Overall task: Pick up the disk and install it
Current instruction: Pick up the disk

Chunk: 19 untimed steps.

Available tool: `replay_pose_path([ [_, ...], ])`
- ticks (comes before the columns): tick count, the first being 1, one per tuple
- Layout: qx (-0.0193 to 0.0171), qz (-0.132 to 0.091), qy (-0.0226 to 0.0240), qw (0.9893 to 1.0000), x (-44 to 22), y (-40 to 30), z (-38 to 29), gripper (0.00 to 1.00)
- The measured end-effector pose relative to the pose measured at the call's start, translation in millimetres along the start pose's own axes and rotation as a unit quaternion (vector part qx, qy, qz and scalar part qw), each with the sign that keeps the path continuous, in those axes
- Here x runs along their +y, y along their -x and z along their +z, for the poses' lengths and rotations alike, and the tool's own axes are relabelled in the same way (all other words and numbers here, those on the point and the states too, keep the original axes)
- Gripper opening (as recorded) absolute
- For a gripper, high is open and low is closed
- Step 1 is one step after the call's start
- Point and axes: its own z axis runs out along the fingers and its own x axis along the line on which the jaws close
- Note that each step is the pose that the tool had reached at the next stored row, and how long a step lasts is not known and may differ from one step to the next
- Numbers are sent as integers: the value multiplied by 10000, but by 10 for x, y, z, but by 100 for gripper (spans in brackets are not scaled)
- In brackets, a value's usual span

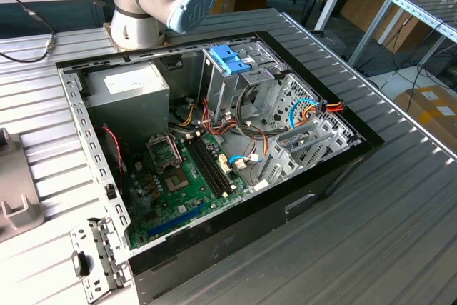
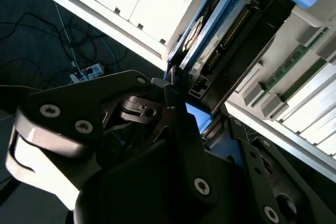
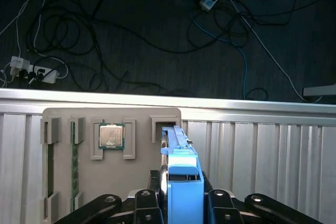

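The disk point(image 3: 181, 169) is held in my gripper, clear above a grey parts holder point(image 3: 142, 177); in the first wrist view I see its blue plastic rail end-on. In the second wrist view the disk point(image 2: 231, 30) shows its dark body, connector edge and blue side rails. My gripper point(image 3: 182, 199) sits right over it, with a black finger pressed against each side, shut on the disk. The gripper point(image 2: 194, 114) meets the disk's near end in the second wrist view too.
The holder carries a processor chip point(image 3: 111, 136) and memory sticks point(image 3: 50, 177). Beyond the ribbed table edge, cables point(image 3: 131, 35) lie on a dark floor. In the exterior view an open computer case point(image 1: 335, 166) shows the motherboard point(image 1: 178, 176), power supply point(image 1: 128, 94) and blue-latched drive cage point(image 1: 230, 58).
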Motion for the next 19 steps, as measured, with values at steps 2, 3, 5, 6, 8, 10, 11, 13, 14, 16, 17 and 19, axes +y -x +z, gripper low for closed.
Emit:
replay_pose_path([
  [2,-7,0,-1,10000,1,2,-19,37],
  [3,-12,-1,-1,10000,1,3,-29,37],
  [5,-26,-1,-2,10000,2,5,-54,37],
  [6,-32,-1,-2,10000,3,6,-66,37],
  [8,-41,-2,-2,10000,3,8,-86,37],
  [10,-49,-2,-2,10000,4,10,-105,37],
  [11,-53,-2,-3,10000,5,11,-113,37],
  [13,-64,-3,-4,10000,5,12,-127,37],
  [14,-75,-3,-4,10000,5,13,-140,37],
  [16,-92,-4,-5,10000,6,14,-151,37],
  [17,-101,-5,-5,9999,6,15,-159,37],
  [19,-111,-5,-5,9999,7,16,-172,37],
])
